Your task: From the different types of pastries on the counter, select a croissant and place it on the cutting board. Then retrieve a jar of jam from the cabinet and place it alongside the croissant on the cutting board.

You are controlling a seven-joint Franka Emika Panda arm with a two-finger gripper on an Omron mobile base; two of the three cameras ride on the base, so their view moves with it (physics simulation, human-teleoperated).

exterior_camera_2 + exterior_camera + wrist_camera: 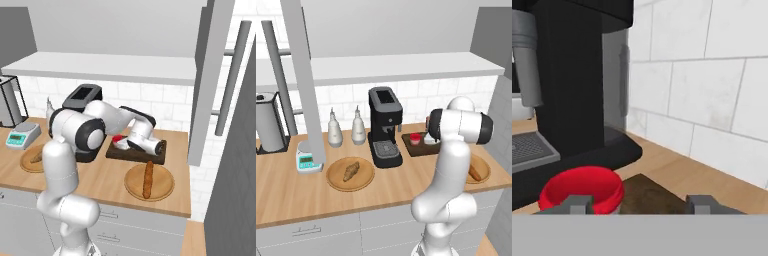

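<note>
The bright-red jar of jam (pixel 415 139) stands upright on the left end of the dark cutting board (pixel 421 149), next to the coffee machine. My gripper (pixel 639 205) hovers low over the board (pixel 647 196) and is open, fingers wide apart. The jar (pixel 582 190) sits just past the left fingertip (pixel 574 203), and nothing is gripped. In the right base view the hand reaches down to the jar (pixel 118 139) on the board (pixel 137 154). The croissant (pixel 351 171) lies on a round wooden plate (pixel 336 182) left of the coffee machine.
A black coffee machine (pixel 385 127) stands close to the board's left end. The baguette stick (pixel 148 179) lies on a second round plate (pixel 162 190) in front of the board. Two bottles (pixel 334 130), a scale (pixel 307 161) and the open cabinet door (pixel 303 75) are at left.
</note>
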